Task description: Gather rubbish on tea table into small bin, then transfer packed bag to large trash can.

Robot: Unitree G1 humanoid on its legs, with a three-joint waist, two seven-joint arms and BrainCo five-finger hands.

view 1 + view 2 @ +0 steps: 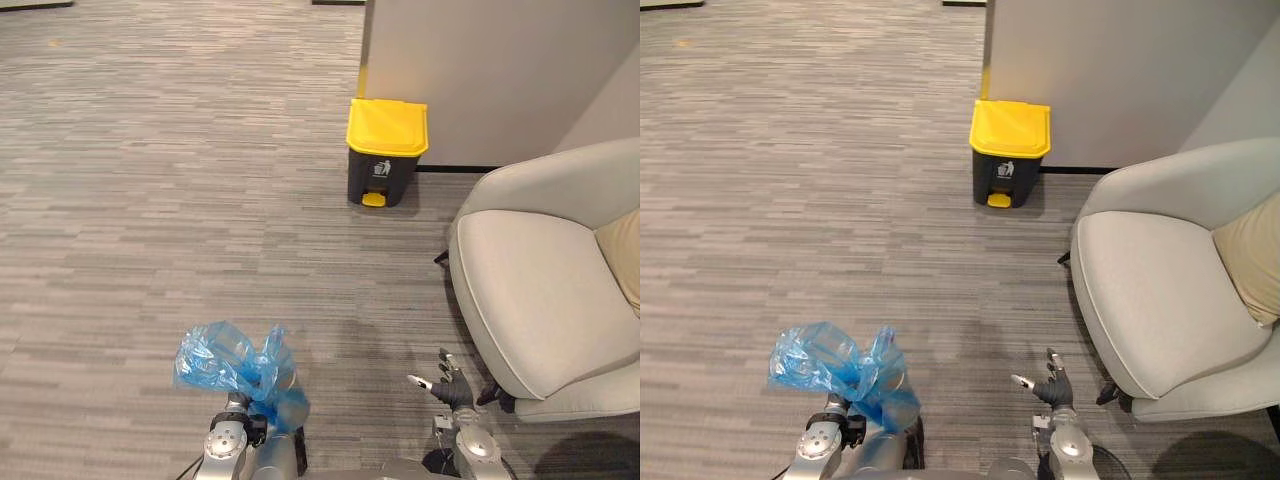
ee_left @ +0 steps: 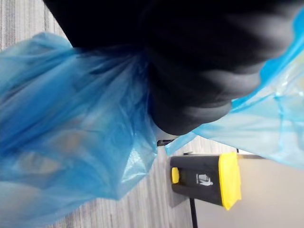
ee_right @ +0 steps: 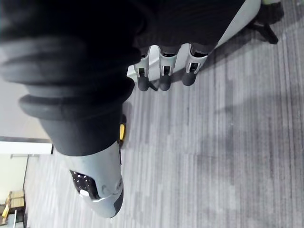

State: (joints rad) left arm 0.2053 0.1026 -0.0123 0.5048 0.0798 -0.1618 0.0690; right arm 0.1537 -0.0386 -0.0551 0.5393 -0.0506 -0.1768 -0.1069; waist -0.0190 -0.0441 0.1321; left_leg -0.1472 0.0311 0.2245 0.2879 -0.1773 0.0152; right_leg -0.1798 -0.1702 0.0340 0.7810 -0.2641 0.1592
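Armchair [image 1: 540, 290] (cushion [image 1: 622, 255] on it) near yellow-lidded bin [image 1: 386, 152].

Silver-grey metal arms [image 1: 225, 445], round joint caps; dark ribbed wrist covers [image 3: 76, 95]; right hand [image 1: 452, 388]: silver fingers [image 3: 164, 61], dark tips.

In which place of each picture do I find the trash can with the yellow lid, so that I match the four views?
Left eye view: trash can, upper middle, against the pale wall.
Right eye view: upper middle, same wall behind.
Left wrist view: turned sideways, past the blue bag, by that wall.
Right wrist view: a yellow sliver beside the right hand may be it; cannot tell.
Shared landmark: the pale wall behind the can.
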